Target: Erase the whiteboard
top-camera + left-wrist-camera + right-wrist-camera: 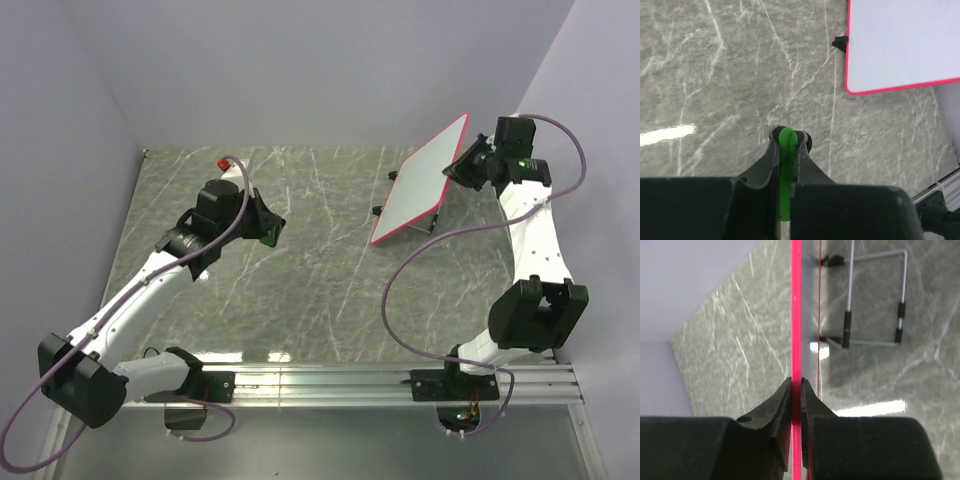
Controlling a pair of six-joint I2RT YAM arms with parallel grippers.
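The whiteboard (425, 180) is a white board with a red-pink rim, tilted up at the far right of the table. Its face looks clean in the left wrist view (900, 45). My right gripper (462, 165) is shut on its far right edge; the right wrist view shows the jaws (796, 385) pinching the pink rim (796, 315). My left gripper (270, 232) is shut on a small green block (785, 170) and hovers over the table's middle left, well apart from the board.
A wire stand (875, 300) with black sleeves sits behind the board, its black feet (392, 176) on the marble table. A red-capped white object (224, 162) lies at the far left behind my left arm. A metal rail (400, 380) runs along the near edge.
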